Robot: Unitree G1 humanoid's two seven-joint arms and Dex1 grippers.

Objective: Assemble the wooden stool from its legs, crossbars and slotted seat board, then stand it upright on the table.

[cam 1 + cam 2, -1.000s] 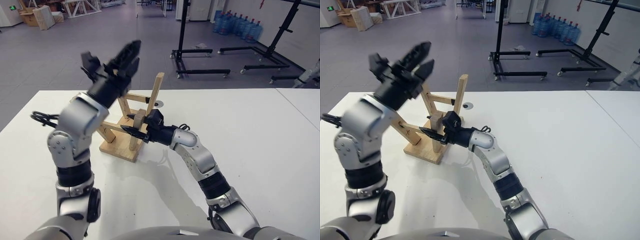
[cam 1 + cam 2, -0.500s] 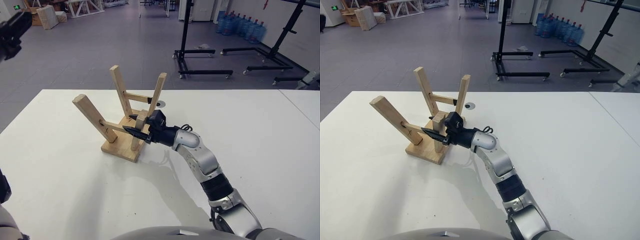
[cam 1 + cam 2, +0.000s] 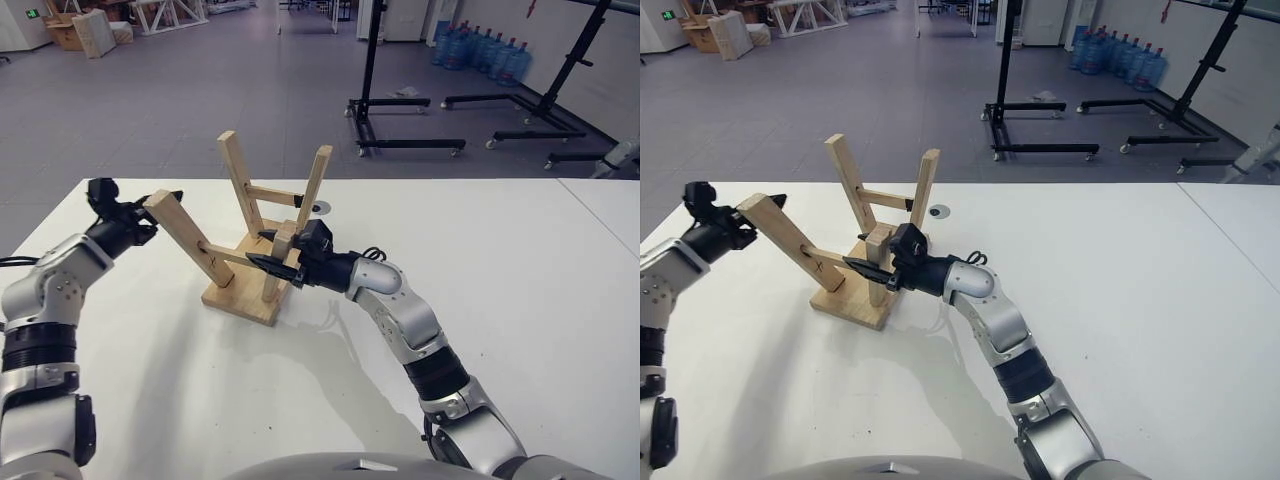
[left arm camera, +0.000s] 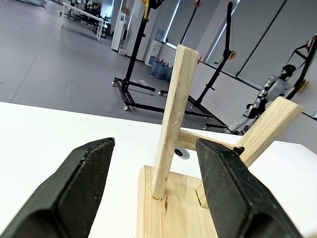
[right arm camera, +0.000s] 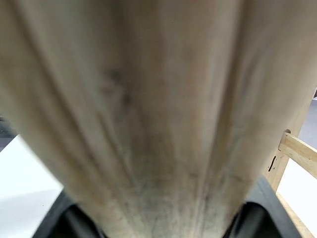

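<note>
**A:** The left arm has come down. A second ago it was raised in front of the stool (image 3: 312,190), and half a second ago it was off at the far upper left. Now the left gripper (image 3: 140,215) sits at the top end of the tilted leg (image 3: 188,238). The right arm hasn't shifted.

**B:** What do the head views show?

**A:** The stool is upside down, with the seat board (image 3: 238,300) flat on the counter (image 3: 520,290) and the legs pointing up. The right gripper (image 3: 262,263) pinches the near leg (image 3: 281,245) high up, near its top end.

**B:** Left wrist?

**A:** Its fingers (image 4: 84,183) are spread wide, and the leg seen between them is a far one, out of reach. They grip nothing. A crossbar (image 4: 213,141) runs to the next leg.

**B:** Right wrist?

**A:** Wood sits right against the lens with a dark finger on either side, so it's clamped on that leg.

**B:** Meaning?

**A:** I'd say the left is moving in to take the leaning leg, probably to press it straight into its slot while the right steadies the stool. The stool has yet to be turned upright.
</note>
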